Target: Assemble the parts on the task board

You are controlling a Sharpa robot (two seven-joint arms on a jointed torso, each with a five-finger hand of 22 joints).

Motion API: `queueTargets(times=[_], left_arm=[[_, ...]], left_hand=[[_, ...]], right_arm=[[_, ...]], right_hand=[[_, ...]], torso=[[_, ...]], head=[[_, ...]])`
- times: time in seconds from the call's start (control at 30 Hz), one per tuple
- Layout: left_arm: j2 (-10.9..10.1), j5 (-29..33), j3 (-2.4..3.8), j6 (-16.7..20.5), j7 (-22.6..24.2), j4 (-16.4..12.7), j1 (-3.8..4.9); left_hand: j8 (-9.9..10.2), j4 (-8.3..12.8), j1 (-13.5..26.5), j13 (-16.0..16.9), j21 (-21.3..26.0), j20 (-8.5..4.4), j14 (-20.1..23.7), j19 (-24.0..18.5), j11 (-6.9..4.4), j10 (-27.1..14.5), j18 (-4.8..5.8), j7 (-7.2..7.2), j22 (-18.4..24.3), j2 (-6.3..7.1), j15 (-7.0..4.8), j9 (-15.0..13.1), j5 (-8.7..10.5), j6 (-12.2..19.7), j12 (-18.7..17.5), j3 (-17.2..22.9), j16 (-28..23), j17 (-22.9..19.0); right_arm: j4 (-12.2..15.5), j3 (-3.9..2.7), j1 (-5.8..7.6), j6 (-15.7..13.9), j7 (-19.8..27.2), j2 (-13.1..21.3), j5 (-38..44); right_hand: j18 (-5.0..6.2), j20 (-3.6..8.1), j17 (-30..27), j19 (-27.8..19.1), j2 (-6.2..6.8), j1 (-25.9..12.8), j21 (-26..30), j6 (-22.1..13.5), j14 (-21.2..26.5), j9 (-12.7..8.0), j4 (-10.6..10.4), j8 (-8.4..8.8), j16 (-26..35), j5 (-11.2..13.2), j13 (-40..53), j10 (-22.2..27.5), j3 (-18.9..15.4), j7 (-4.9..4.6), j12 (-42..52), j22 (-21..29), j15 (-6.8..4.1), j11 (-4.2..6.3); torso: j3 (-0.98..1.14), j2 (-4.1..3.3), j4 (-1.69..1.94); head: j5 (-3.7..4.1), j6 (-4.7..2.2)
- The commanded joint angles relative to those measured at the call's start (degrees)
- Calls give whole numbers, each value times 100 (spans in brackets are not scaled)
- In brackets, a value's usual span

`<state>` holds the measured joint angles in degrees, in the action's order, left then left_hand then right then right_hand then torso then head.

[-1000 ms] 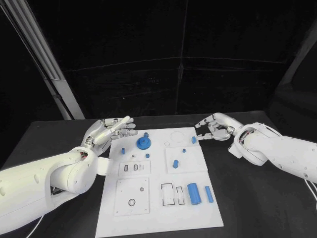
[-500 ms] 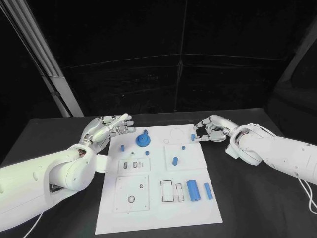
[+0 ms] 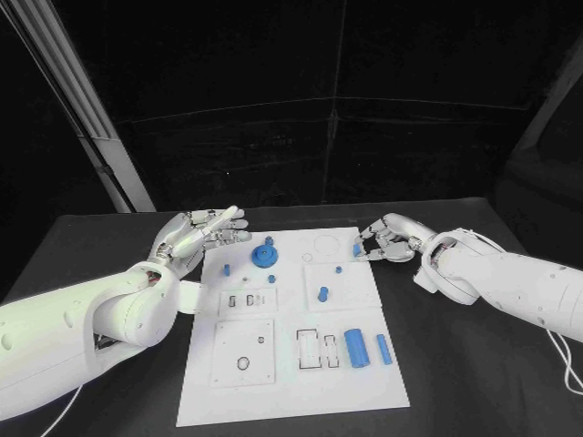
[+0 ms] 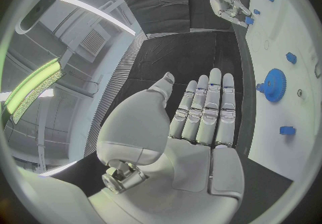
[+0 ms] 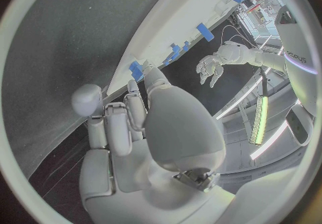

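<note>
Head view showed the white board [image 3: 291,364] mid-tabletop. The right hand [image 3: 386,238] reached around a small blue part [image 3: 357,248] at the board's far right corner; the left hand [image 3: 199,231], fingers [image 4: 208,109] straight and empty, hovered beside its far left corner near the blue gear [image 3: 264,256].

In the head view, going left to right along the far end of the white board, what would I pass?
Left hand → small blue part → blue gear → small blue part by the fingers → right hand.
</note>
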<state>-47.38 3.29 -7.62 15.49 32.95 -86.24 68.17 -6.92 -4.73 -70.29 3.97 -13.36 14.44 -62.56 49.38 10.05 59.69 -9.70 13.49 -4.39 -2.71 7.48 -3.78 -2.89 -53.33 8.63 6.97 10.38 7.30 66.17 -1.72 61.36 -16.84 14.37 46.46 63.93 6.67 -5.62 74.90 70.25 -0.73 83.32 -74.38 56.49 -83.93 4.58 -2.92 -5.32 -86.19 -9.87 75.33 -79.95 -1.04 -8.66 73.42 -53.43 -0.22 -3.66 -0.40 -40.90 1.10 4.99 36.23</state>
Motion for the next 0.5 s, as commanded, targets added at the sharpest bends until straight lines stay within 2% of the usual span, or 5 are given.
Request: queueTargets(times=[0.03, 0.13, 0.23, 0.33, 0.5], left_arm=[[8, -4, 5, -90, 9, -2, 7], [10, -4, 5, -101, 6, -2, 7], [14, -4, 5, -106, -5, 3, 7], [15, -5, 5, -116, -16, 6, 7], [16, -5, 5, -129, -27, 11, 7]], left_hand=[[25, 48, -45, -7, 24, -10, -26, 39, 21, 2, -91, 23, 9, 7, 17, 2, -26, 47, -23, 0, -32, 5], [26, 51, -47, -7, 24, -10, -26, 39, 22, 0, -91, 24, 10, 6, 17, 3, -26, 49, -25, 1, -33, 5], [34, 72, -69, -9, 31, -9, -25, 41, 26, -11, -90, 28, 15, -11, 19, 4, -27, 59, -36, 17, -43, 6], [36, 83, -83, -10, 35, -9, -26, 42, 26, -15, -90, 28, 18, -32, 20, 4, -28, 61, -41, 35, -48, 7], [37, 86, -85, -10, 36, -9, -26, 42, 26, -15, -89, 29, 19, -35, 20, 4, -28, 62, -43, 37, -50, 7]], right_arm=[[23, -2, 6, 62, -17, -11, 53], [31, -2, 4, 70, -32, -26, 62], [36, -2, 3, 65, -60, -38, 78], [32, -2, 2, 58, -83, -49, 85], [8, -2, 2, 52, -113, -82, 103]], right_hand=[[11, 2, 777, 35, -87, 34, -23, 62, -446, -2, 11, -21, -12, 28, -24, -46, 52, 5, 7, 1, -46, 19], [11, 3, 776, 33, -90, 35, -21, 74, -446, -2, 14, -22, -11, 31, -26, -44, 58, 7, 5, 6, -47, 20], [10, 4, 783, 37, -92, 30, -23, 86, -447, -3, 16, -21, -15, 43, -22, -47, 63, 9, 9, -1, -49, 22], [9, 5, 787, 41, -98, 22, -27, 94, -448, -4, 13, -19, -16, 51, -22, -47, 68, 9, 9, -8, -50, 22], [4, 10, 804, 56, -151, 7, -38, 123, -452, -12, 7, -7, -25, 63, -4, -61, 109, 15, 29, -33, -54, 27]], torso=[[0, 4, -11], [1, 4, -13], [7, 10, -21], [3, 14, -23], [7, 17, -37]], head=[[2, 34], [13, 46], [-11, 60], [11, 73], [-11, 62]])
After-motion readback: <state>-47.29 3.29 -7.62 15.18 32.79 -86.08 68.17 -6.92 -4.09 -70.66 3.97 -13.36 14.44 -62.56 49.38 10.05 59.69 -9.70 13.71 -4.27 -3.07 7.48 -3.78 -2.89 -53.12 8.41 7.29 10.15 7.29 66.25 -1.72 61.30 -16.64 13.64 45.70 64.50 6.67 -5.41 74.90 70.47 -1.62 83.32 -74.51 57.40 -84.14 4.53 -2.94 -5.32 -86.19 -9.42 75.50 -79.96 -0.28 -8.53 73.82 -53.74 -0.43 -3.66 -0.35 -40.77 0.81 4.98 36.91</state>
